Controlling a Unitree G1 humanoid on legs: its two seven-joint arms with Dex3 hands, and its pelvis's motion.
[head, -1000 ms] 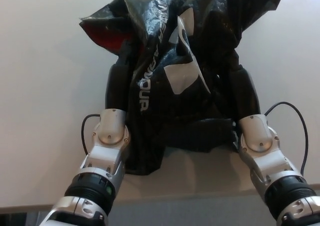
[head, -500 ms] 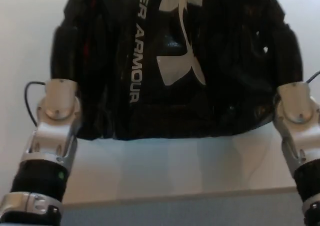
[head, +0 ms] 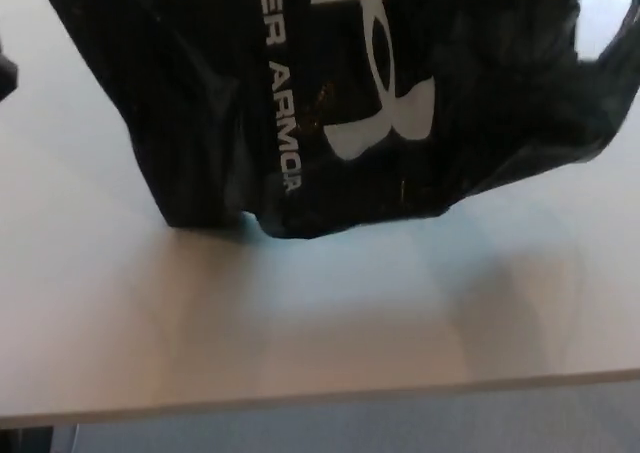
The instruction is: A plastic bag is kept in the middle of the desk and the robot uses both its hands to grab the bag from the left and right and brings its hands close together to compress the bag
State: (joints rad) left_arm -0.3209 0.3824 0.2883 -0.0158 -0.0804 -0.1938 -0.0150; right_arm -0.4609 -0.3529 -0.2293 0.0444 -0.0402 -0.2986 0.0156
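Black bag [head: 330, 93] is in the air above the desk [head: 320, 323], filling the top of the view, white logo and lettering facing up. Only a tip of the left hand is showing right now, so can't tell if the hands are open or gripping. Near desk edge is running along the bottom.

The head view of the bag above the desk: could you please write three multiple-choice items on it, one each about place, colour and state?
1. Where does the plastic bag sit in the picture?
A. upper part, cut by the top edge
B. bottom left corner
C. on the floor

2. What colour is the lettering on the bag?
A. red
B. white
C. yellow

3. Are the robot's hands on the bag?
A. both grip it
B. only the left does
C. only a tip of the left shows, off the bag

Answers: 1 A, the bag runs off the top while the bare desk lies below; 2 B, the lettering is white on black; 3 C, only a tip of the left hand is visible, off the bag.
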